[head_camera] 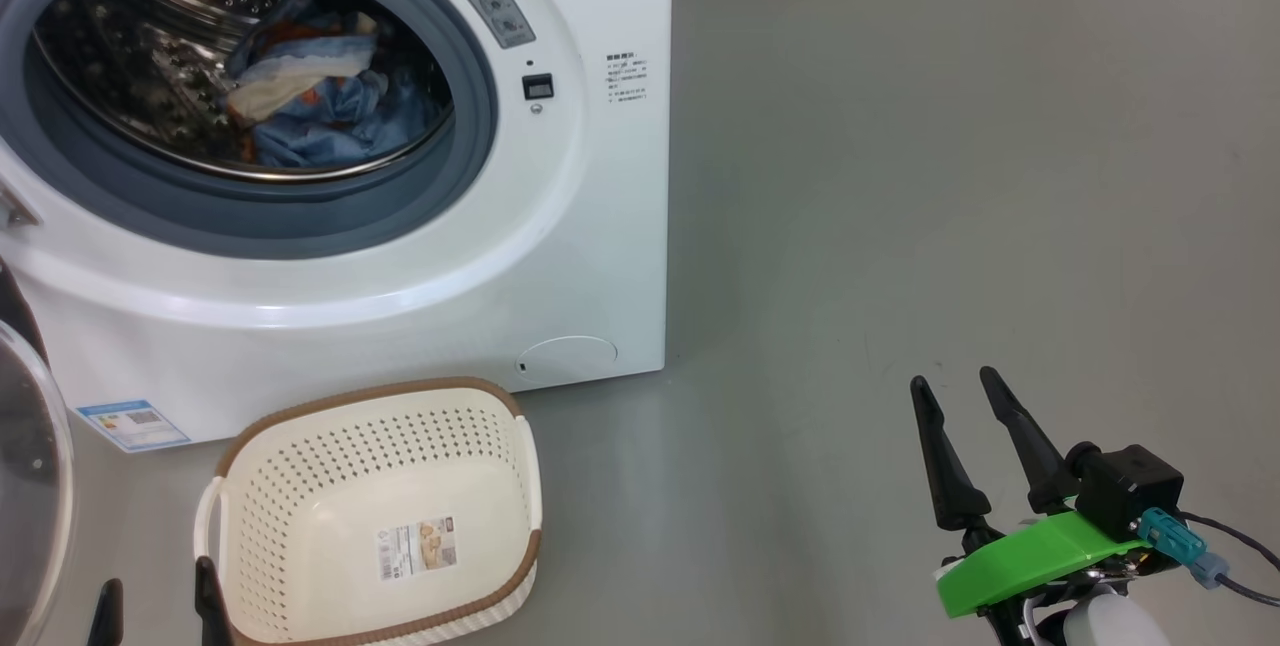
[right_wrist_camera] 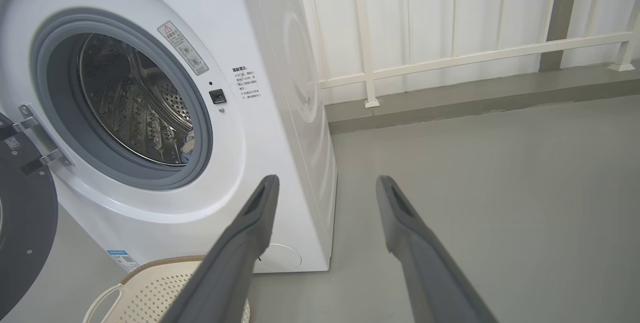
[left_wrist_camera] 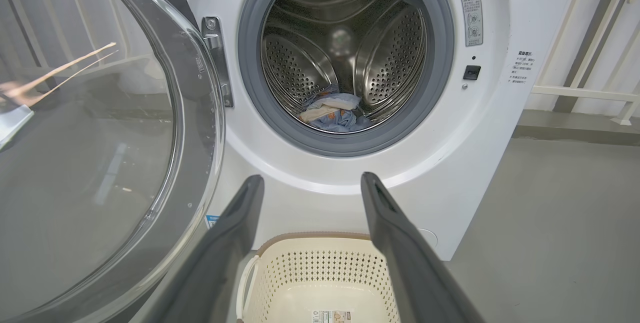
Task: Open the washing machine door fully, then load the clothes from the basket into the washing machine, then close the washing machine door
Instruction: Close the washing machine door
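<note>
Grey smooth floor (head_camera: 950,176) spread out beside a white front-loading washing machine (head_camera: 560,256), with a pale railing (right_wrist_camera: 450,58) behind the machine. The washing machine door (left_wrist_camera: 100,163) stood swung wide open off the hinge (left_wrist_camera: 217,58) on the robot's left side of the machine's round opening, its bulging clear glass facing outward. Inside the machine, the light blue printed clothes (head_camera: 310,96), with a cream piece among them, lay heaped at the bottom of the steel drum (left_wrist_camera: 390,53), apparently behind the grey gasket (left_wrist_camera: 250,63). Just in front of the machine, below its opening, sat the cream perforated basket (head_camera: 300,486), its floor bare apart from a label sticker (head_camera: 417,546). The left gripper (left_wrist_camera: 312,179) hung above the basket, pointing at the machine's opening, fingers spread wide and holding nothing. The right gripper (head_camera: 953,378) hovered over bare floor well off the machine's right front corner, fingers likewise apart and empty. Loading looked finished, so shutting the door appeared to be what was left. Several risks could be judged from this. The left gripper sat between the open door and the machine's opening, so a swinging door could strike it. The smooth curved glass might let a pushing finger slide off. Too soft a push might leave the door unlatched. Any cloth edge creeping onto the gasket could get pinched.
</note>
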Available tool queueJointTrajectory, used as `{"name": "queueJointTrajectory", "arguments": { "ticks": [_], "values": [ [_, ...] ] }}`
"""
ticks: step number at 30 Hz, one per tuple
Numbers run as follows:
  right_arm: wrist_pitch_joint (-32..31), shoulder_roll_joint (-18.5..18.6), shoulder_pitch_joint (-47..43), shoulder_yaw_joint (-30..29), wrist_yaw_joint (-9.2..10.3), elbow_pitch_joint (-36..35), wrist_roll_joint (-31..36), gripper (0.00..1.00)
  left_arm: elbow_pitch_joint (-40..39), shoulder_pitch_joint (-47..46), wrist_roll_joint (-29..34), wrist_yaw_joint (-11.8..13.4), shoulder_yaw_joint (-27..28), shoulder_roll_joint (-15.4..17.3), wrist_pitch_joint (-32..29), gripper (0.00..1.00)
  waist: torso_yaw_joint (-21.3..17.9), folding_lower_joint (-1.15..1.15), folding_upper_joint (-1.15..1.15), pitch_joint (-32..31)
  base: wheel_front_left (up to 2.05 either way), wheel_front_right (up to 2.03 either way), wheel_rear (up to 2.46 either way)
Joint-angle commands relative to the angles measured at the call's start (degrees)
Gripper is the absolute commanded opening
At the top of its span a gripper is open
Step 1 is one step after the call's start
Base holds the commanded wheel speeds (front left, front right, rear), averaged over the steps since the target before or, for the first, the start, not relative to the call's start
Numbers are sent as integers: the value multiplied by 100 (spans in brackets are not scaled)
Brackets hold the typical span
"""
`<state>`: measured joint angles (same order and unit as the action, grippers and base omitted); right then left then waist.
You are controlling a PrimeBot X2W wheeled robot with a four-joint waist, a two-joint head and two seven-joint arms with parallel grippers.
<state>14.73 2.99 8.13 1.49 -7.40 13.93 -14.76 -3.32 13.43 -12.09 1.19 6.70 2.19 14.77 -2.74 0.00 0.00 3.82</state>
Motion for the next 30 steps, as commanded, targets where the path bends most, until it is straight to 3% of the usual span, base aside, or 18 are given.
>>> {"name": "queueJointTrajectory", "arguments": {
  "ticks": [1,16,30],
  "values": [
    [27,-12,35,150,-9,-127,-17,100,-108,-227,31,-5,164,69,23,100,11,0,0,-7,0,0,0],
    [27,-12,4,360,-9,-181,57,100,-36,-203,-17,86,167,69,23,100,409,0,0,-95,0,0,0],
    [27,-12,57,563,-9,-175,152,100,58,-288,-195,231,284,69,23,100,1320,0,0,-146,0,0,0]
  ]
}}
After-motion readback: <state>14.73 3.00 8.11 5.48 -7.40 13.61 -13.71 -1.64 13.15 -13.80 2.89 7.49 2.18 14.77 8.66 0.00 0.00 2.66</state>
